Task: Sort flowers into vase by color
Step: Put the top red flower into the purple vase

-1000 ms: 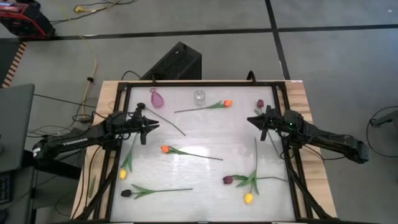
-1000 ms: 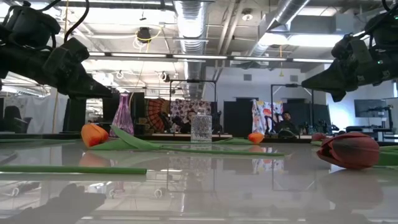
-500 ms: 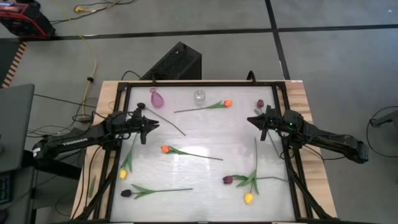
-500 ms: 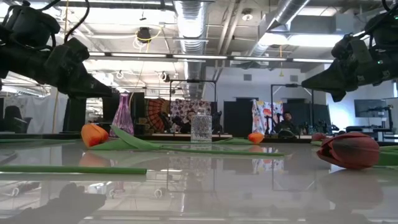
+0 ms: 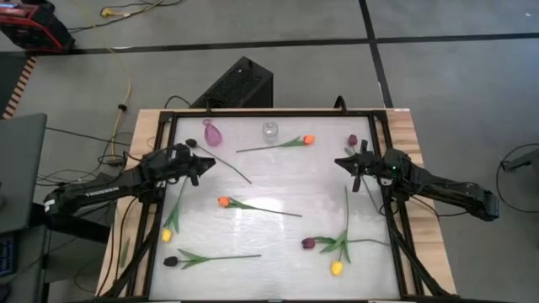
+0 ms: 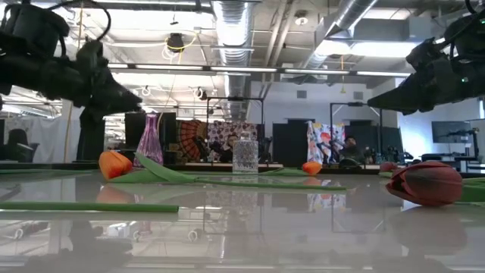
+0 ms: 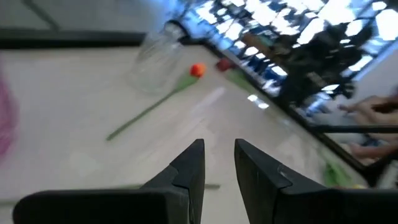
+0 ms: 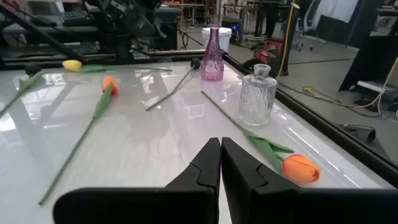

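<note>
Several artificial tulips lie flat on the white tabletop. An orange one (image 5: 308,139) lies by the clear vase (image 5: 269,130). A dark one (image 5: 190,143) lies by the pink vase (image 5: 211,133). Another orange (image 5: 223,202) lies mid-table, a yellow (image 5: 167,236) and a dark one (image 5: 171,261) near left, a maroon (image 5: 308,243) and a yellow (image 5: 337,268) near right, and a maroon head (image 5: 353,140) far right. My left gripper (image 5: 205,163) hovers open above the dark tulip's stem. My right gripper (image 5: 338,161) hovers shut at the right, holding nothing.
Both vases stand upright near the table's far edge; the pink one (image 8: 212,55) is left of the clear one (image 8: 257,94). A black frame (image 5: 253,111) borders the tabletop. A dark box (image 5: 240,84) sits on the floor beyond the far edge. Bare tabletop lies between the two grippers.
My left gripper has risen a little and drawn slightly toward the table's far-left side. The right arm and all the flowers have kept still.
</note>
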`<action>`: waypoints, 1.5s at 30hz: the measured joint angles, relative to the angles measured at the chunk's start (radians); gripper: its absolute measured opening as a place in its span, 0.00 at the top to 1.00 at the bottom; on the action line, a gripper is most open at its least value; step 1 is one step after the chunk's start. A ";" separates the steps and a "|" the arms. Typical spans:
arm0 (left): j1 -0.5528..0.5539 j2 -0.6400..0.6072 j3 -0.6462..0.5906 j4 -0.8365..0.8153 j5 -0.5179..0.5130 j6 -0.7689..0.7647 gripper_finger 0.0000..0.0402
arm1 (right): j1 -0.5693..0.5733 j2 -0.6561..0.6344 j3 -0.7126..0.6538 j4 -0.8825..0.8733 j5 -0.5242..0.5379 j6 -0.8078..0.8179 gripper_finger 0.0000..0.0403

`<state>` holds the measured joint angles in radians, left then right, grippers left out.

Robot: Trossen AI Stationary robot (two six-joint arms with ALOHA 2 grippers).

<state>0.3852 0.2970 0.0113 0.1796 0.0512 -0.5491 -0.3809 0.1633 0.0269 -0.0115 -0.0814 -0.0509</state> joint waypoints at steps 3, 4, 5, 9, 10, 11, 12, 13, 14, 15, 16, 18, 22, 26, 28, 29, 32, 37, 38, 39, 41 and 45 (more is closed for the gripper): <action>-0.031 0.021 0.000 0.137 0.048 0.060 0.81 | 0.000 0.000 -0.006 0.048 0.000 -0.025 0.89; -0.047 0.033 0.000 0.189 0.055 0.084 0.81 | 0.000 0.001 -0.006 0.081 0.000 -0.014 0.89; -0.066 0.050 0.000 0.243 0.059 0.112 0.81 | 0.001 0.001 -0.005 0.121 0.000 0.018 0.89; -0.148 0.156 -0.001 0.413 0.030 0.225 0.81 | -0.001 0.001 -0.004 0.255 -0.001 0.119 0.89; -0.166 0.192 -0.001 0.451 0.014 0.247 0.81 | -0.001 0.001 -0.004 0.293 0.000 0.127 0.89; -0.183 0.230 -0.001 0.490 -0.003 0.268 0.81 | -0.001 -0.001 -0.004 0.331 0.000 0.138 0.89; -0.199 0.274 0.001 0.521 -0.017 0.285 0.81 | -0.001 -0.001 -0.004 0.374 0.000 0.150 0.89; -0.213 0.320 0.007 0.534 -0.033 0.300 0.81 | -0.001 -0.001 -0.004 0.415 0.000 0.157 0.89; -0.224 0.367 0.020 0.545 -0.041 0.314 0.81 | -0.001 -0.001 -0.004 0.459 0.000 0.170 0.89; -0.233 0.419 0.037 0.568 -0.048 0.331 0.81 | -0.001 -0.001 -0.003 0.497 0.000 0.185 0.89; -0.238 0.466 0.052 0.593 -0.049 0.349 0.81 | 0.000 -0.002 -0.002 0.525 0.000 0.191 0.89; -0.245 0.558 0.090 0.632 -0.047 0.387 0.81 | 0.000 -0.002 -0.002 0.577 0.000 0.203 0.89; -0.247 0.720 0.155 0.639 0.036 0.455 0.81 | 0.000 -0.002 -0.001 0.621 -0.001 0.393 0.89; -0.248 0.827 0.208 0.641 0.136 0.494 0.81 | 0.028 0.019 0.038 0.550 -0.077 0.528 0.89; -0.248 0.863 0.233 0.642 0.156 0.500 0.81 | 0.061 0.045 0.048 0.529 -0.113 0.549 0.89; -0.248 0.876 0.243 0.643 0.160 0.501 0.81 | 0.081 0.060 0.052 0.526 -0.123 0.559 0.89; -0.248 0.909 0.259 0.643 0.161 0.505 0.81 | 0.140 0.114 0.075 0.491 -0.128 0.589 0.89; -0.248 0.935 0.281 0.640 0.108 0.570 0.81 | 0.199 0.201 0.131 0.244 -0.128 0.600 0.89; -0.248 0.934 0.287 0.640 0.091 0.580 0.81 | 0.197 0.213 0.152 0.160 -0.125 0.607 0.89; -0.248 0.934 0.295 0.641 0.070 0.592 0.81 | 0.190 0.226 0.180 0.066 -0.119 0.610 0.89; -0.248 0.934 0.307 0.644 0.043 0.592 0.81 | 0.167 0.263 0.249 -0.131 -0.105 0.634 0.89; -0.248 0.934 0.320 0.643 0.039 0.591 0.81 | 0.125 0.368 0.393 -0.449 -0.104 0.669 0.89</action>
<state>0.1375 1.2312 0.3316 0.8230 0.0906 0.0416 -0.2559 0.5315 0.4197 -0.4606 -0.1851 0.6182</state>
